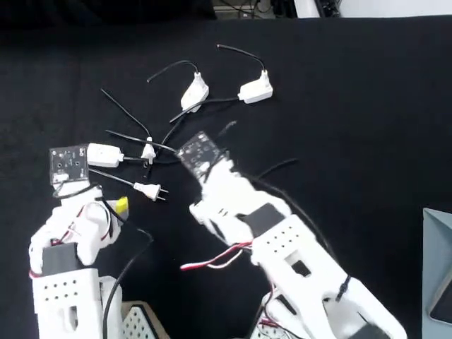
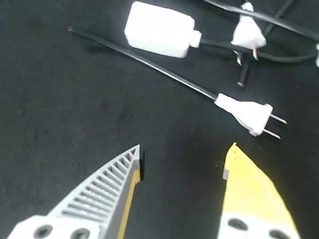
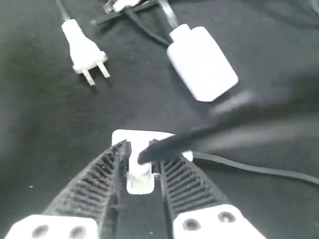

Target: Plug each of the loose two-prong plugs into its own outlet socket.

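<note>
Your right gripper (image 3: 142,149) has its fingers pinched tight on a small white plug (image 3: 139,175). A black cord (image 3: 209,137) runs from the plug across one fingertip and hides part of what lies past it. Beyond, a loose two-prong plug (image 3: 84,52) points its prongs toward the gripper, and a white outlet socket (image 3: 202,64) lies beside it. Your left gripper (image 2: 186,148) hangs with its grey and yellow fingers spread wide and empty. The same two-prong plug (image 2: 249,114) lies just ahead of the yellow fingertip, with a boxy socket (image 2: 159,30) farther on. In the high view, a far socket (image 1: 194,92) and a corner socket (image 1: 256,90) rest among tangled cords. Everything lies on black cloth (image 1: 367,106), and a grey bin (image 1: 438,261) stands at its edge.
</note>
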`<action>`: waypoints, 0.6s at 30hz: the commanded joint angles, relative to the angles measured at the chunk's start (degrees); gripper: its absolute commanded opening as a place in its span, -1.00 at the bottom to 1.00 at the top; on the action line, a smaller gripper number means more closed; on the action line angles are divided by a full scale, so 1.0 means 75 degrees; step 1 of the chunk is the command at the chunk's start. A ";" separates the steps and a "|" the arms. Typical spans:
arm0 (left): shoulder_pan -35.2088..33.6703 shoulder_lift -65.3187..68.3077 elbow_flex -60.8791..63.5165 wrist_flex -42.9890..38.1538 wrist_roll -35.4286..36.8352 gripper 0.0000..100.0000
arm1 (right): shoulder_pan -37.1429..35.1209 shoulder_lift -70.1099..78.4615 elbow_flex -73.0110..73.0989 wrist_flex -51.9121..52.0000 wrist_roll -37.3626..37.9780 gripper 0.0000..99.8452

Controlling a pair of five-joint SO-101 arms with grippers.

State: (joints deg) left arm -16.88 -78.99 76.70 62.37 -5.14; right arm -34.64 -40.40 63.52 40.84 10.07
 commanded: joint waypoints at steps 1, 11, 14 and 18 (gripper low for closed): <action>-0.0100 -0.0363 0.0170 -0.0270 0.0023 -0.47 | -0.0504 0.0158 -0.0041 -0.0328 -0.0082 -0.98; -0.0100 -0.0445 0.0240 -0.0258 0.0023 -0.47 | -0.0539 0.0123 0.0908 -0.1676 -0.0082 -0.98; -0.0088 -0.0445 0.0240 -0.0258 0.0023 -0.47 | -0.0539 0.0123 0.0920 -0.1711 -0.0082 -0.98; -0.0088 -0.0445 0.0240 -0.0258 0.0023 -0.47 | -0.0516 0.0147 0.1026 -0.1946 -0.0082 -0.98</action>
State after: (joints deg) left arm -17.14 -81.80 78.81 61.49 -5.23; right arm -37.89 -39.43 70.64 29.05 9.89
